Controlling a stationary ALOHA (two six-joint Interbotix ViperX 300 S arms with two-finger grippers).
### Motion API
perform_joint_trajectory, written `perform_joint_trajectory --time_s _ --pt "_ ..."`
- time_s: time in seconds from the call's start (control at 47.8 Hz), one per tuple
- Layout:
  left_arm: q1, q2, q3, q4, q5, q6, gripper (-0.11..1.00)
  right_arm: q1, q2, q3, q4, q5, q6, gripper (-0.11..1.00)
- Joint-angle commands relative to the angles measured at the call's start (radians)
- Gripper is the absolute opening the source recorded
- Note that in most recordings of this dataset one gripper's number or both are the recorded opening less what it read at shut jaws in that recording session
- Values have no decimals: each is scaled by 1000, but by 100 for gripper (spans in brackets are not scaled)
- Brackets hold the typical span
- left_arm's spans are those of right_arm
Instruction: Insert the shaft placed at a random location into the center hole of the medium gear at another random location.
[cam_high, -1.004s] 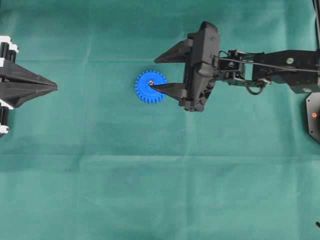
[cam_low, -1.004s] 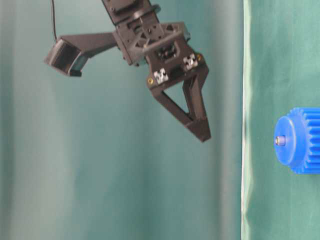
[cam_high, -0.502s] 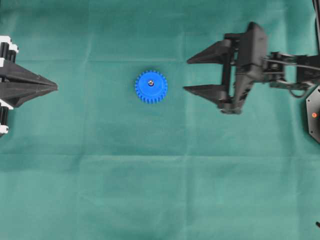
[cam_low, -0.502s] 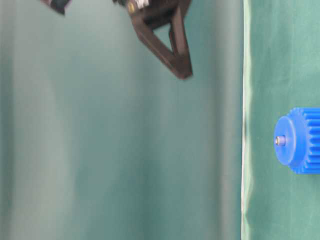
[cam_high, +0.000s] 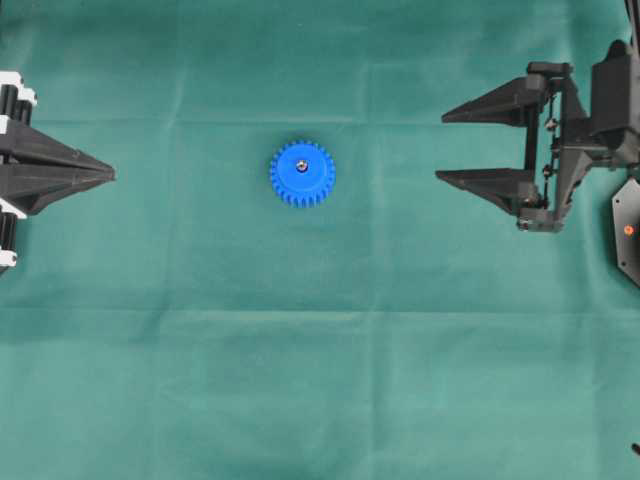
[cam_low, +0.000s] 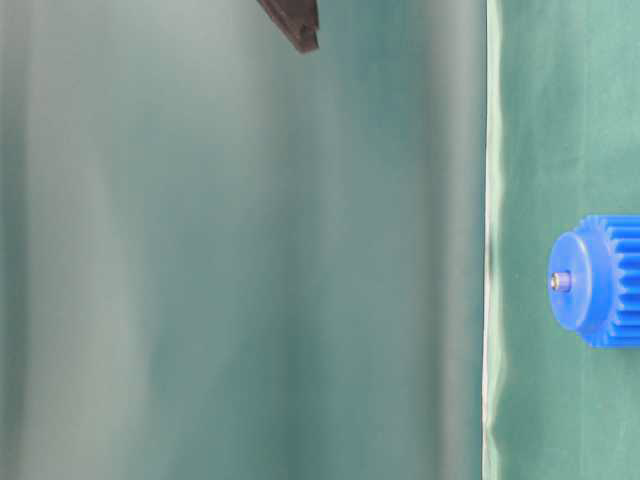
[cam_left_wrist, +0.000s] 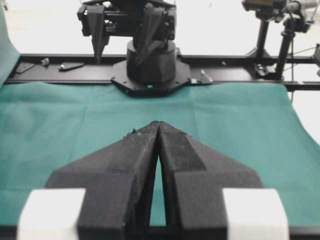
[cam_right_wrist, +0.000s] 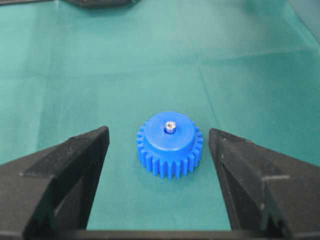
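Observation:
The blue medium gear (cam_high: 302, 173) lies flat on the green cloth, also in the right wrist view (cam_right_wrist: 169, 144) and the table-level view (cam_low: 597, 281). The silvery shaft (cam_high: 301, 165) stands upright in the center hole of its hub, its tip poking out (cam_right_wrist: 170, 126) (cam_low: 560, 282). My right gripper (cam_high: 440, 147) is open and empty, well to the right of the gear and raised; in its wrist view (cam_right_wrist: 159, 136) the jaws stand wide apart in front of the gear. My left gripper (cam_high: 113, 175) is shut and empty at the left edge (cam_left_wrist: 158, 123).
Green cloth (cam_high: 320, 380) covers the table. The right arm's base (cam_left_wrist: 150, 70) stands on a black rail at the far side in the left wrist view. A black mount (cam_high: 627, 230) sits at the right edge.
My right gripper has pulled back to the right and upward, away from the gear, staying open. The shaft stays in the gear's hub. The left arm has not moved.

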Motion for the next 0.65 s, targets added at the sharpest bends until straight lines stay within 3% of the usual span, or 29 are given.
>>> perform_joint_trajectory --time_s 0.0,0.628 --pt "0 5 -21 2 -5 0 0 3 -5 -11 3 2 -3 85" --pt "0 5 -21 2 -5 0 0 3 5 -11 3 2 -3 85"
